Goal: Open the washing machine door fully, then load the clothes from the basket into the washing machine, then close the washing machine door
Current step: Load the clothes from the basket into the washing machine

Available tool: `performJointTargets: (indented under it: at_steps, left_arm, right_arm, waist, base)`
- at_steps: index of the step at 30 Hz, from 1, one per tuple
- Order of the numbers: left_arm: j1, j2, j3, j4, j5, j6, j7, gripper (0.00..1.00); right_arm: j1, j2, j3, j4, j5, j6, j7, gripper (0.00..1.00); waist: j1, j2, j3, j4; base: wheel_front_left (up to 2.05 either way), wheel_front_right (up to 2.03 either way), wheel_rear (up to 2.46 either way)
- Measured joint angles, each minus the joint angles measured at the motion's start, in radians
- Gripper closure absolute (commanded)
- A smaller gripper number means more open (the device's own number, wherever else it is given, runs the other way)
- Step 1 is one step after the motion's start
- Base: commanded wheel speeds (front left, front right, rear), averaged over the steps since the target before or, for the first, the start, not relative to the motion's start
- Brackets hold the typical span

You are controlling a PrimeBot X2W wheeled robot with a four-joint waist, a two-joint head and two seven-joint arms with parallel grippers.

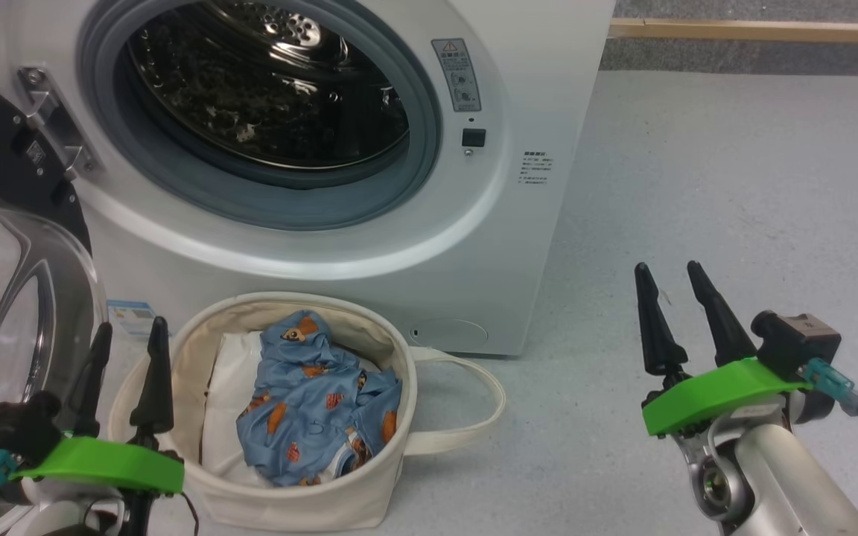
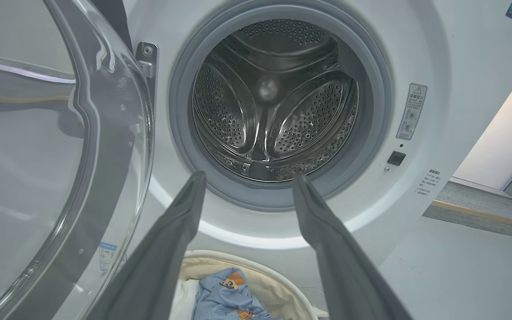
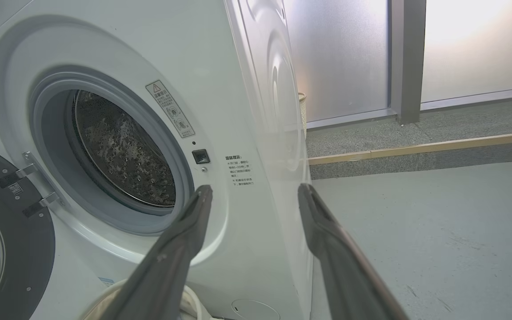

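Washing machine door (image 1: 19, 298) hangs wide open, but the clothes (image 1: 317, 402) lie in the basket (image 1: 310, 506) at the foot of the washing machine (image 1: 518, 246), left gripper (image 1: 131, 325) and right gripper (image 1: 667, 266) both spread and empty, so loading and closing remain

We see the washing machine (image 1: 369, 246) cut off by the top edge of the head view, so its upper front is out of frame. The washing machine door (image 1: 19, 290) runs off the left edge, and we make out only part of its black ring and glass bowl. The blue label (image 1: 131, 318) is partly covered at its sides, and its print is too small for us to read, as is the printed text (image 1: 535, 170) on the front. The basket (image 1: 302, 506) ends just above the bottom edge, and the left tool (image 1: 131, 325) covers part of its rim. The clothes (image 1: 317, 402) hide much of the white liner (image 1: 224, 387). We cannot tell how many garments lie there.
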Motion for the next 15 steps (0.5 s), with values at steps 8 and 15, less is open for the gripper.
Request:
performJointTargets:
  at_steps: [8, 15]
  left_arm:
    - [-0.001, -0.016, 0.021, 0.021, -0.001, 0.001, 0.0, 0.0]
    - [-0.007, -0.038, 0.022, 0.048, 0.0, 0.002, 0.0, 0.0]
  right_arm:
    - [0.0, 0.0, 0.006, 0.005, 0.0, 0.0, 0.0, 0.0]
    - [0.0, 0.0, 0.017, 0.005, 0.0, 0.0, 0.0, 0.0]
  waist:
    - [-0.0003, 0.0, 0.01, 0.002]
    - [-0.0003, 0.0, 0.034, 0.005]
  base:
    - [0.21, -0.21, 0.0]
    - [0.0, 0.0, 0.0]
